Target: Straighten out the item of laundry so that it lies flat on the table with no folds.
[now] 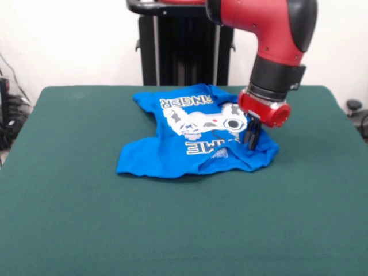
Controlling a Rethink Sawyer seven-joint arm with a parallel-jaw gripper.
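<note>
Gripping state: black gripper (252,140) pressed onto the crumpled bright blue cotton T-shirt (195,135); closed.
Shirt place: mid-back of the dark green felt worktop (86,218).
Doing it well: drag the bunched edge outward, low and slow.

the only lettering stands on the blue t-shirt (195,135), printed in white and seen upside down from this side. the upper line, above the controller print, shows "anger"; the letters before it are lost in a fold. the lower line, below the print, shows what looks like "me", possibly "ame", with the rest hidden by rumpled cloth and the gripper (251,140). no other text or label can be read.
</note>
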